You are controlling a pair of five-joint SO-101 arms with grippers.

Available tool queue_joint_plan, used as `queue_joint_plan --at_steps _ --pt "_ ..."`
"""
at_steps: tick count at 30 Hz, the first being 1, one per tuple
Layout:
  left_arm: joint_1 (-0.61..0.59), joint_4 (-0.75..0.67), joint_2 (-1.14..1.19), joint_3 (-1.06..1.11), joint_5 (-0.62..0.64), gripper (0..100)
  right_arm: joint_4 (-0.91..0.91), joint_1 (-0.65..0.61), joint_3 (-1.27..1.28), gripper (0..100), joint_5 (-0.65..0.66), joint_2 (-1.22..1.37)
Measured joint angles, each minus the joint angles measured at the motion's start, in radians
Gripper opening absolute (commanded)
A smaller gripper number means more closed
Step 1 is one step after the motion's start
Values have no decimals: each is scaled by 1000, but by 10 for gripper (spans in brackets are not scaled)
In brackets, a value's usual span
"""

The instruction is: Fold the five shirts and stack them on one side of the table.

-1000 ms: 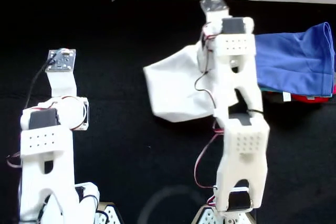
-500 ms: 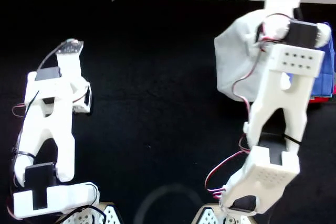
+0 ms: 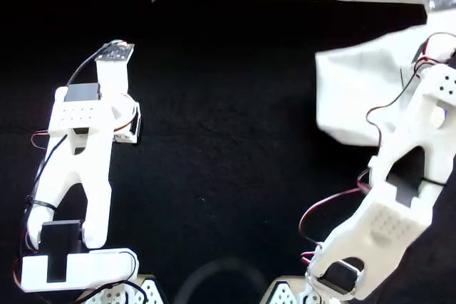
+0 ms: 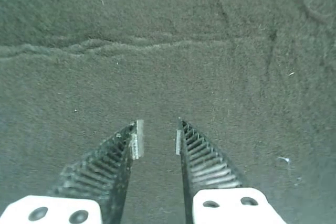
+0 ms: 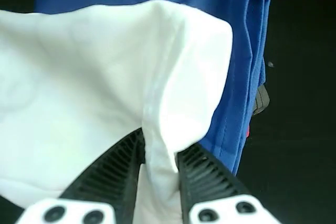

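— Where has the white shirt got to since a second ago?
— It lay near the middle of the table. The right arm has swung it off to the far right side.
— And now?
— It is bunched over the blue shirt; I cannot tell whether the two touch. A red edge peeks out under the blue one.
— Held how?
— The right gripper is clamped on a fold of the white cloth.
— The left gripper?
— Jaws apart, over the table on the left side, well apart from the shirts. The left arm has shifted too.
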Motion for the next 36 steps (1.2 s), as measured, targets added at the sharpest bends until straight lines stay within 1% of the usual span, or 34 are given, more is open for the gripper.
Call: queue_joint_plan --at_steps 6,10,20,26,32,36 --pt "0 0 0 0 0 119 -46 43 -187 5 3 184" --pt "0 0 0 0 0 119 -49 61 -281 5 3 242" --pt "0 0 0 0 0 119 -199 87 -298 9 3 377" --pt "0 0 0 0 0 119 -219 87 -302 12 3 400" --pt "0 0 0 0 0 119 -219 91 -302 127 3 404" --pt "0 0 12 0 0 119 -219 92 -305 132 -20 404"
